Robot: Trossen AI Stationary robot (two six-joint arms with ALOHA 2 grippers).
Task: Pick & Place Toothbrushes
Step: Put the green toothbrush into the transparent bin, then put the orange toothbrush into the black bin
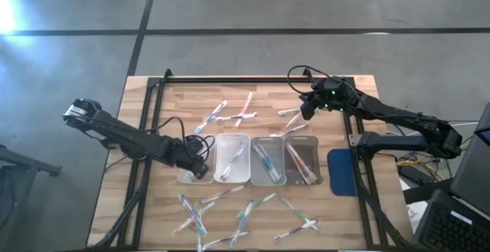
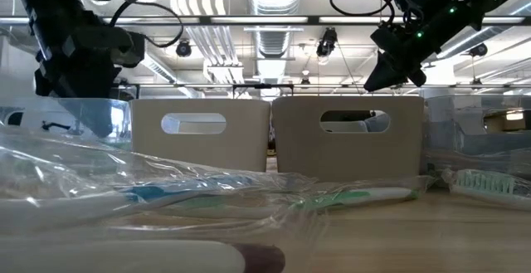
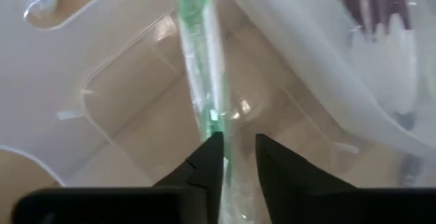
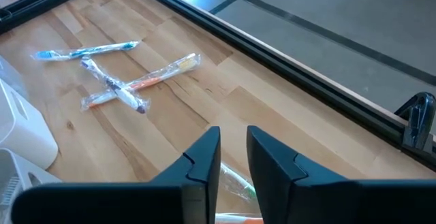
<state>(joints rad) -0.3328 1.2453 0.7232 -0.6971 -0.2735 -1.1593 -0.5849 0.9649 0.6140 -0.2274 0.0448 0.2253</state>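
On the bench [image 1: 153,206] four trays [image 1: 232,158] sit in a row across the middle, and wrapped toothbrushes [image 1: 233,114] lie scattered on both sides of that row: a loose group on the far side, another spread along the near edge. Several more already lie inside the trays.

My left end effector [image 3: 237,149] is down inside the leftmost tray [image 1: 191,177]. Its fingers stand slightly apart with a green toothbrush [image 3: 201,81] in clear wrap running between them; from the left wrist view I think the wrap only lies in the gap rather than being pinched, but I cannot tell for sure. The brush leans along the tray's inside.

My right end effector [image 4: 233,150] hangs above the far right part of the bench, off the surface. Its fingers are a little apart with nothing between them. A wrapped brush with green [image 4: 235,182] lies on the wood just under the tips. Farther off in that view, three wrapped brushes lie together: a blue one [image 4: 85,50], an orange one [image 4: 146,77] and a purple one [image 4: 112,84] crossing it.
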